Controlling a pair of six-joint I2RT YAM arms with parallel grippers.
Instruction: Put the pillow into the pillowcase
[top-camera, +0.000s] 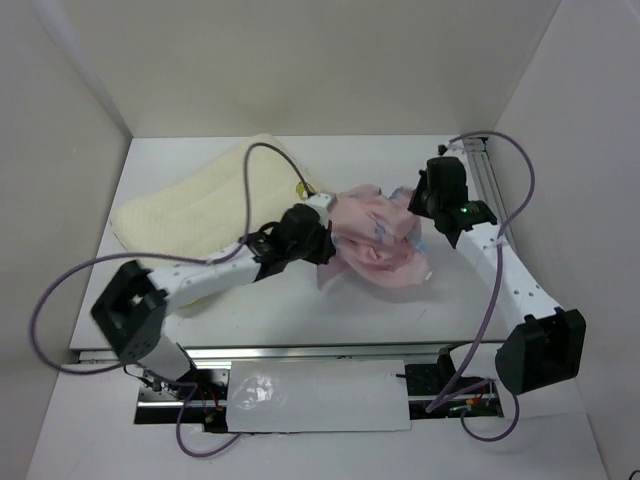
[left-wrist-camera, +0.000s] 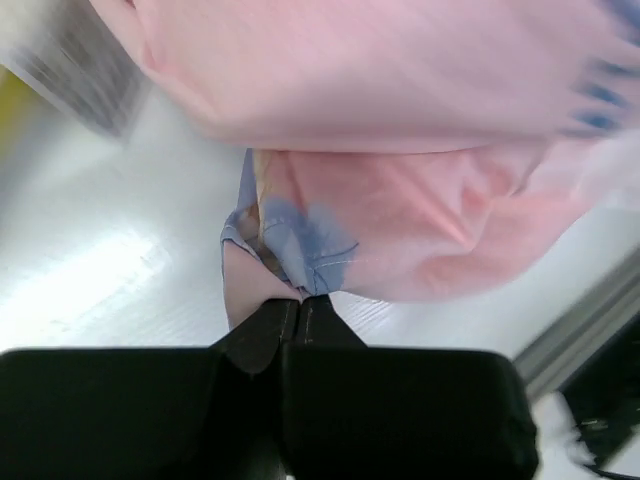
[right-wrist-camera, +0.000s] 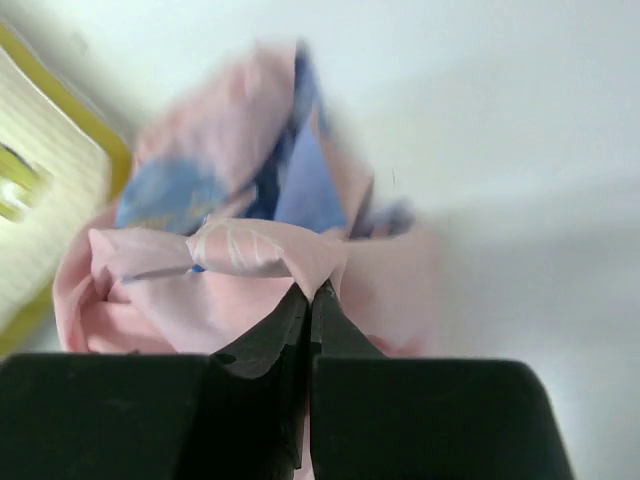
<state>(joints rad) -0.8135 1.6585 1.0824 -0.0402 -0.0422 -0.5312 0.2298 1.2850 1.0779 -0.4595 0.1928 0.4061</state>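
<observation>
The pillowcase (top-camera: 375, 245) is a crumpled pink heap with blue patches at the middle of the table. My left gripper (top-camera: 322, 240) is at its left edge, shut on a blue-hemmed fold of the pillowcase (left-wrist-camera: 300, 245) pinched at the fingertips. My right gripper (top-camera: 425, 205) is at its upper right, shut on a pink fold of the pillowcase (right-wrist-camera: 260, 250). The cream-yellow pillow (top-camera: 205, 205) lies flat at the back left, apart from the heap, and its yellow edge (right-wrist-camera: 40, 200) shows in the right wrist view.
White walls close in the table (top-camera: 280, 300) on the left, back and right. A metal rail (top-camera: 492, 180) runs along the right side near the right arm. A purple cable (top-camera: 265, 160) arcs over the pillow.
</observation>
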